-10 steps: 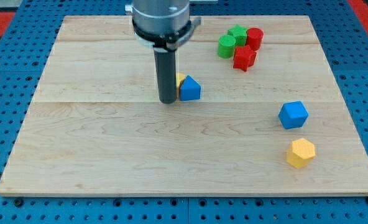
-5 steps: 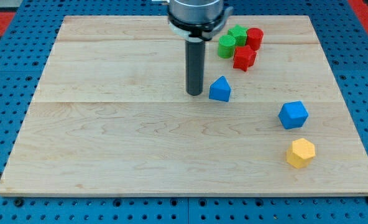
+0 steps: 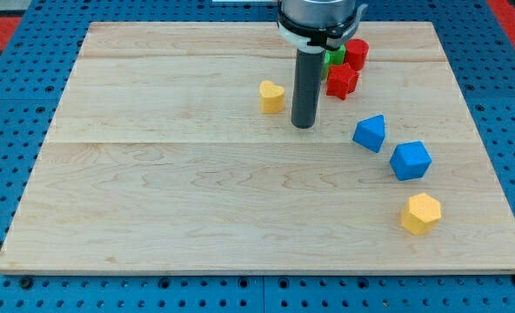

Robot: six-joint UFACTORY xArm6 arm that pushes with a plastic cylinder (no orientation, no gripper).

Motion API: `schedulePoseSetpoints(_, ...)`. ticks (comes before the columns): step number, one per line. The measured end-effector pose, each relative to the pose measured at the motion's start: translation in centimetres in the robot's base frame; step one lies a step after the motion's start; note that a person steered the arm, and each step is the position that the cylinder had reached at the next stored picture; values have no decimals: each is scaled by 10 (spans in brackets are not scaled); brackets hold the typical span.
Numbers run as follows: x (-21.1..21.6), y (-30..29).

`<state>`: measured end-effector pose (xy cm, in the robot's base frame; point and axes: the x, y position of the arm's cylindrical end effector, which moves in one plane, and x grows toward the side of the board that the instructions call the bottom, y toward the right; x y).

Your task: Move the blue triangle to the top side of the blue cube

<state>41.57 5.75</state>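
The blue triangle (image 3: 370, 132) lies on the wooden board at the view's right of centre, just up and left of the blue cube (image 3: 410, 161), with a small gap between them. My tip (image 3: 304, 125) rests on the board to the left of the blue triangle, apart from it, and to the right of a yellow heart-shaped block (image 3: 272, 96).
A cluster of red blocks (image 3: 342, 80) and green blocks (image 3: 335, 56) sits at the view's top, partly hidden behind the rod. A yellow hexagonal block (image 3: 421, 213) lies below the blue cube. The board's right edge (image 3: 492, 156) is near the cube.
The blue triangle has slid to the right and slightly down, ending close to the blue cube. My tip has moved right. The yellow block, hidden before, now shows.
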Motion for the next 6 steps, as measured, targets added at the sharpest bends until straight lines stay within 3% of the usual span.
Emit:
schedulePoseSetpoints(3, 6, 20)
schedulePoseSetpoints(6, 42, 57)
